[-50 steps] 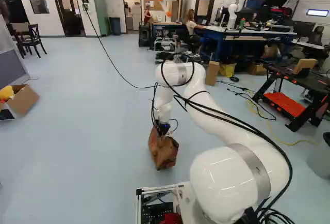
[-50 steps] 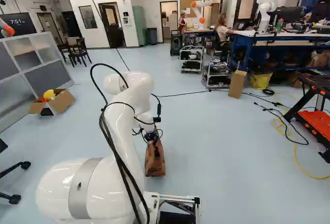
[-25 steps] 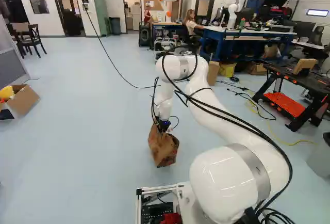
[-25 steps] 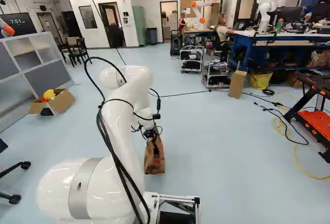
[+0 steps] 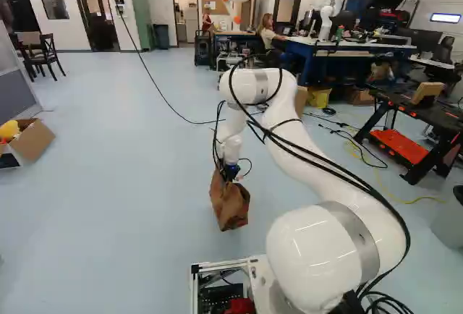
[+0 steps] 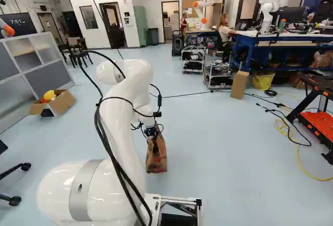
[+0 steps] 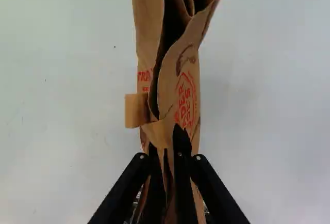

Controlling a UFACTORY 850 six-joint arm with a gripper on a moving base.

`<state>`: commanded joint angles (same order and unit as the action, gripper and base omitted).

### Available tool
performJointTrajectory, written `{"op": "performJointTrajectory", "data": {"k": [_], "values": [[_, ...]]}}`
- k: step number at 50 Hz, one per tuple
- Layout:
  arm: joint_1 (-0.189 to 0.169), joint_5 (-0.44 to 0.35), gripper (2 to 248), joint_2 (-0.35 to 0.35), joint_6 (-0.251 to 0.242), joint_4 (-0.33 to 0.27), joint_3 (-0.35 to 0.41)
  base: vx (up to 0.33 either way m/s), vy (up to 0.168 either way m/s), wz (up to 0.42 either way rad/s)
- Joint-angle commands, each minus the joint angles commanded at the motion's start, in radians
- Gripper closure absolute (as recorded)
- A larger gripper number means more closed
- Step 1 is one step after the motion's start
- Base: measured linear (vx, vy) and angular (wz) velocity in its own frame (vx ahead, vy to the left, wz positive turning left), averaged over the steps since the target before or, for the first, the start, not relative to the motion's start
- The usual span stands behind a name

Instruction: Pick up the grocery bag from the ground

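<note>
My jaws are clamped on the brown paper bag [image 7: 185, 100], a finger pressing from either side on its gathered top. Beyond my grip, the mouth gapes around loose folds, and red print shows on one side. A small paper flap [image 7: 136, 110] pokes out sideways just ahead of my fingers.

I have the bag over the pale floor [image 5: 108, 184], near the metal frame [image 6: 179, 201] at the front of my base and well apart from the floor's far edge at the wall. It sits below my jaws, leaning slightly in the left base view and nearly upright in the right one. I cannot tell whether its bottom touches the floor. My white arm [image 5: 311, 158] reaches forward and bends down to it.

Toward the floor's left edge, near a grey partition [image 6: 47, 75], an open cardboard box [image 6: 63, 101] holds something yellow [image 6: 49, 95]. Toward the right edge stands a black worktable [image 5: 430, 115] with an orange shelf [image 5: 398, 144]. Farther back, another robot [image 5: 328, 10] rises by a blue-framed surface [image 5: 354, 45]. A black cable [image 6: 184, 95] trails across the floor beyond the bag.
</note>
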<state>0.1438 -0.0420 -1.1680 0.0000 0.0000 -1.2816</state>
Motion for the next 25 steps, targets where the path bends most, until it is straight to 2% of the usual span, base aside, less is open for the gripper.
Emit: {"op": "performJointTrajectory", "data": {"k": [25], "values": [[0.0,0.0,229,0.094,0.0,0.0,0.073,0.0,0.0,0.0]]}}
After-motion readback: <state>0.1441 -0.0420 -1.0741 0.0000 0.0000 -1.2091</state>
